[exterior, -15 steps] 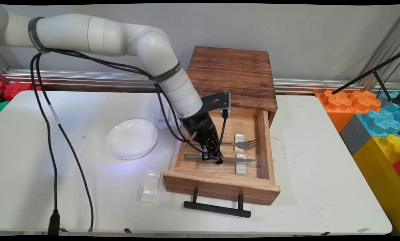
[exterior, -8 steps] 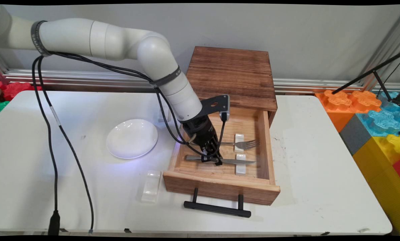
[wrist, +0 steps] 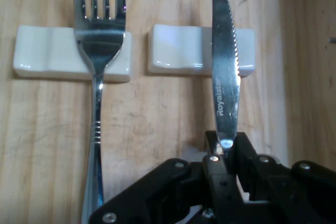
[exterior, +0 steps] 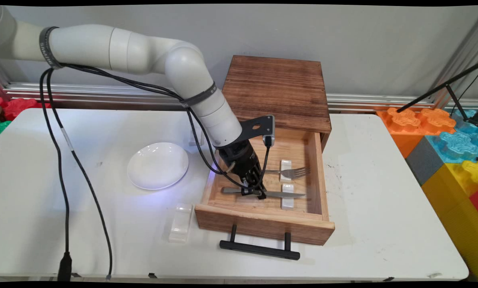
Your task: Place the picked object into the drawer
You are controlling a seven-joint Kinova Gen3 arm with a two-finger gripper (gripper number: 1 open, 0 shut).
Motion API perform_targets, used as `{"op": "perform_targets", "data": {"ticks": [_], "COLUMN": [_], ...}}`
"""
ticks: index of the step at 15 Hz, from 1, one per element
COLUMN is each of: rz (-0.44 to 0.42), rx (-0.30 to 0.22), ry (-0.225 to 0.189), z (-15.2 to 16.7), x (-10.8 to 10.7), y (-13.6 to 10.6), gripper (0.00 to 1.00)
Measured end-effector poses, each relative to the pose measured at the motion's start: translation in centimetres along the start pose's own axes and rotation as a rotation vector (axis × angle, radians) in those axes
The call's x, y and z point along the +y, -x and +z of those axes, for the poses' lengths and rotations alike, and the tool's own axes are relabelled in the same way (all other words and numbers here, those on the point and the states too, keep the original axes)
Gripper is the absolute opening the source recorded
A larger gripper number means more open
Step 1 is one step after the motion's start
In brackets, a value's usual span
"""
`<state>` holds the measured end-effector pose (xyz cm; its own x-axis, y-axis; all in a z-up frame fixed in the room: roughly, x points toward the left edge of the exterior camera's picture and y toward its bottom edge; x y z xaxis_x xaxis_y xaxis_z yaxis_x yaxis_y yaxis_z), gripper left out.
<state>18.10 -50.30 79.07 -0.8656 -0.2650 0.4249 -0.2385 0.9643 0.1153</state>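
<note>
My gripper [exterior: 256, 193] reaches down into the open wooden drawer [exterior: 263, 225] and is shut on a steel knife [exterior: 291, 194] near the join of blade and handle. In the hand view the gripper [wrist: 226, 153] pinches the knife [wrist: 224, 77], whose serrated blade lies across a white rest [wrist: 181, 50]. A fork [wrist: 98, 40] lies parallel to the knife, its head on a second white rest [wrist: 47, 53]. In the main view the fork [exterior: 293, 172] lies just behind the knife.
The drawer sticks out of a dark wooden cabinet [exterior: 277, 90] and has a black handle [exterior: 259, 249] at its front. A white plate [exterior: 157, 165] and a clear plastic rest [exterior: 180, 222] lie left of it. Coloured foam blocks [exterior: 443, 140] stand at the right.
The gripper, still shut on the knife, has come down slightly, and the knife has moved with it. The arm's upper link has sunk a little.
</note>
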Motion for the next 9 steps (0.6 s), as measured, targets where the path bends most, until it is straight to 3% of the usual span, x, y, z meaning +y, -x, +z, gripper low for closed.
{"op": "perform_targets", "data": {"ticks": [6,7,9], "rz": [-0.003,-0.002,0.001], "rx": [0.002,0.002,0.004], "ry": [0.004,0.003,0.0], "z": [0.3,0.34,0.38], "x": [0.05,0.03,-0.01], "y": [0.11,0.11,0.09], "gripper": [0.0,1.0,1.0]}}
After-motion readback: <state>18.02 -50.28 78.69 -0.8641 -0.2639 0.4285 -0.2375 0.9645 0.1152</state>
